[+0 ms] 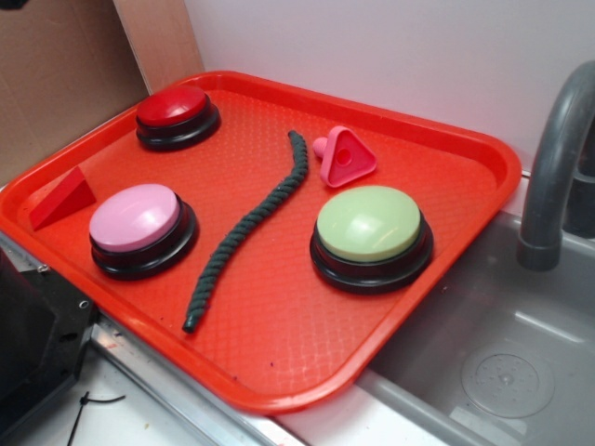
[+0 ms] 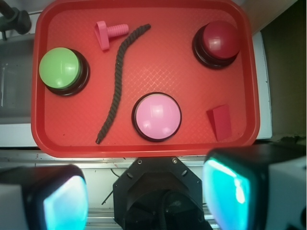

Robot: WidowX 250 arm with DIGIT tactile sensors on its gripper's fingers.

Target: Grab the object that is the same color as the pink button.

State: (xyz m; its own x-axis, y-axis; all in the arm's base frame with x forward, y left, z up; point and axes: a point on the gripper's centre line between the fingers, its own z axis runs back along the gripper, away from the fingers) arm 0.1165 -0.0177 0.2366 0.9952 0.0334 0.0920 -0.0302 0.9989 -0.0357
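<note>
So the pink triangle block (image 1: 347, 159) sits on the red tray (image 1: 279, 372), just beside the far end of the dark green rope (image 1: 246, 228), near the green button (image 1: 370, 234). The pink button (image 1: 139, 228) is across the rope. The tool (image 2: 144, 201) hangs well above everything, fingers (image 2: 230, 189) spread apart, holding nothing.

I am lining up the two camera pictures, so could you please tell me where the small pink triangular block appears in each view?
Exterior: the pink triangular block lies toward the tray's far side, right of centre, just behind the green button.
Wrist: the same block lies near the tray's top edge, left of centre, up and right of the green button.
Shared landmark: the dark rope, whose upper end lies beside the block in both.
</note>
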